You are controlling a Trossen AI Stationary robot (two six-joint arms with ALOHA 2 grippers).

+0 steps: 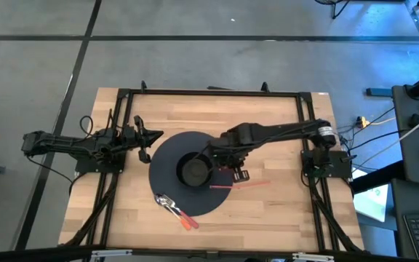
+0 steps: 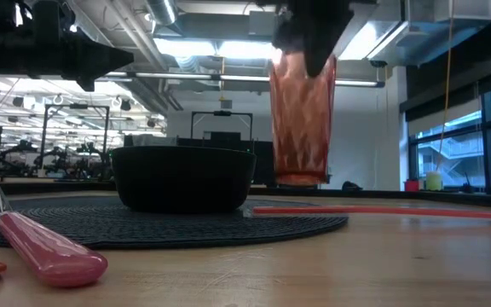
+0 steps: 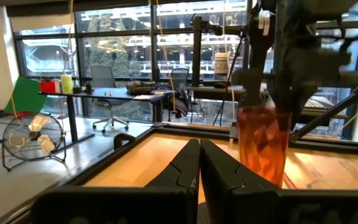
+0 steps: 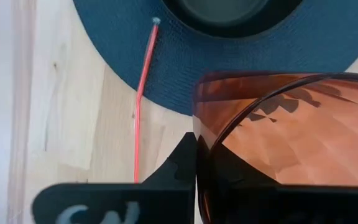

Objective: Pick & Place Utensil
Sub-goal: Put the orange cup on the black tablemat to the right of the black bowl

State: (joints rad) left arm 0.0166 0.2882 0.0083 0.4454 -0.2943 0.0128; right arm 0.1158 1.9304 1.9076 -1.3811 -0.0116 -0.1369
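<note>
My right gripper [image 2: 307,47] is shut on a red faceted translucent cup [image 2: 302,119], which hangs above the right edge of the round dark mat [image 1: 167,156], next to the black bowl [image 1: 193,169] standing on that mat. Utensils with pink handles [image 1: 177,211] lie at the mat's near-left edge, partly on the wood. A thin red straw [image 1: 240,184] lies across the mat's right edge onto the table. My left gripper [image 3: 199,168] stays shut and holds nothing at the table's left side, pointing roughly level toward the cup [image 3: 264,146]. My right gripper holds the cup by its rim [image 4: 199,124], with one finger outside the wall and the other showing through the wall inside. The fingers come from above, pointing down. The cup hangs upright below them, its base [image 2: 300,177] clear of the mat and table.
Dark frame rails [image 1: 209,92] run around the wooden tabletop. Bare wood lies to the right of the mat and along the near edge [image 1: 282,211]. The bowl [image 2: 182,177] stands close to the left of the hanging cup.
</note>
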